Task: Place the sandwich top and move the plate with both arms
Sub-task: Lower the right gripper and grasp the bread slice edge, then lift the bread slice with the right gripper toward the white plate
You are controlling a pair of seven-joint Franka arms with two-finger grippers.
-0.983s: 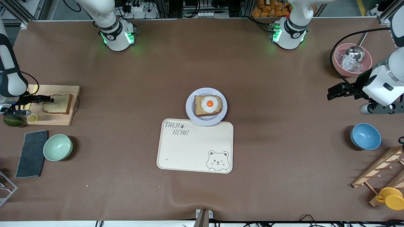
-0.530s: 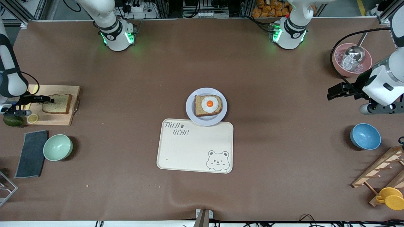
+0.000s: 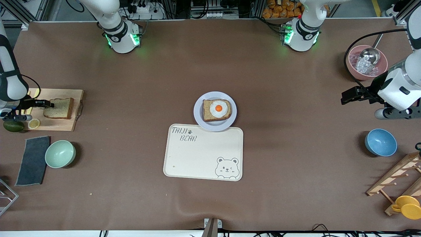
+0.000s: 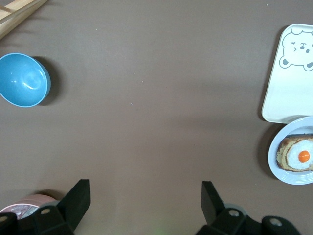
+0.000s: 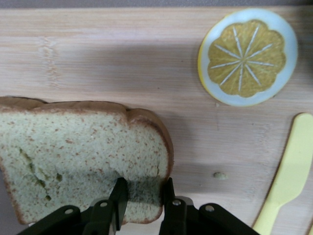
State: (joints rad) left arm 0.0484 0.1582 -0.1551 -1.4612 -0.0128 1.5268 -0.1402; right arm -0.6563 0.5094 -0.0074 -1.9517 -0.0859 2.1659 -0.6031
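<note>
Front view, bread: you have the plain slice (image 3: 59, 108) on the cutting board (image 3: 62, 125) at the right arm's end of the surface, well apart from the plate (image 3: 214, 111).
Front view, right gripper (image 3: 49, 104): it sits at the slice's edge over the board; from here you cannot read the jaws.
Front view, left gripper (image 3: 343, 98): it waits above the surface near the pink bowl (image 3: 353, 71), well apart from the plate.
Front view, plate: mid-surface, its near rim overlapping the tray (image 3: 197, 158); it carries the egg slice (image 3: 217, 110).
Front view, count: four arms, two bread slices, one plate, one tray, three bowls (pink, blue (image 3: 380, 142), green (image 3: 60, 153)).
Left wrist view, jaws: spread wide and released, nothing between them; you see the blue bowl (image 4: 23, 80), plate (image 4: 276, 164) and tray (image 4: 288, 88) ahead.
Right wrist view, jaws: closing on one edge of the slice (image 5: 73, 161), which lies flat on the board (image 5: 122, 58).
Right wrist view, count: one lemon slice (image 5: 248, 58), one yellow knife (image 5: 286, 171).
Risk, grip: you are about to hold soft bread by one edge only; it may sag, tear or slip out on the lift.
Risk, placing: a drooping slice could land crooked on the egg, or smear it.
Risk, plate: its rim rides on the tray; pushing from one arm alone could tip it.
</note>
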